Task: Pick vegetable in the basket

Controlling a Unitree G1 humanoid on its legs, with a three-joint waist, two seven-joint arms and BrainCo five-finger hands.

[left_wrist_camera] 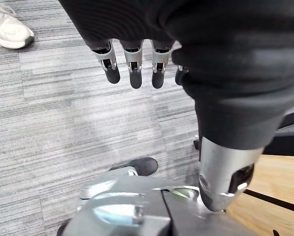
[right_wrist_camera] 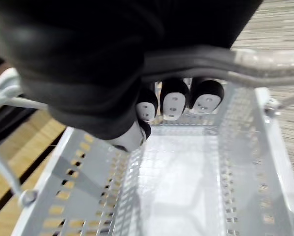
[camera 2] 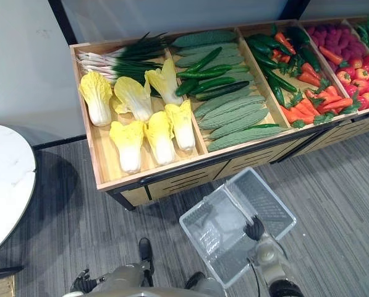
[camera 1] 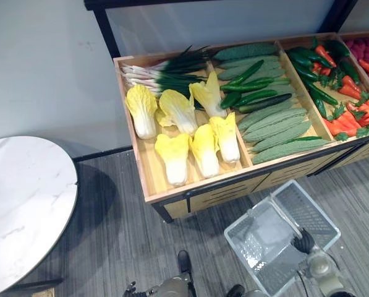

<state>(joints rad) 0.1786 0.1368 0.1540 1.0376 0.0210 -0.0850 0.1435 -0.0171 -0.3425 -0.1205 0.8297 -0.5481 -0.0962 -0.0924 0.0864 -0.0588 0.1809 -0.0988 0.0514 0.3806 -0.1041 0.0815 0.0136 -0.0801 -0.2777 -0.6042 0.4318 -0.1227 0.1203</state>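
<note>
Bright, even light from above covers the wooden display [camera 1: 146,176]; the round table [camera 1: 23,204] throws a dark shadow onto the grey floor [camera 1: 122,247], its marble top faintly glossy

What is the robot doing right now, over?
Right hand shut on basket handle. Left hand open, low over floor. Basket empty; cabbages, cucumbers untouched on stand.

Wooden display shelf [camera 1: 148,170], divided into compartments, stands on grey carpeted floor [camera 1: 122,235]. Left compartment: Chinese cabbages [camera 1: 179,110] in front, spring onions [camera 1: 165,71] behind. Next compartment: smooth cucumbers [camera 1: 252,96] lying over ridged gourds [camera 1: 277,127]. Third compartment: carrots [camera 1: 351,120], dark green peppers [camera 1: 308,68] alongside.
</note>
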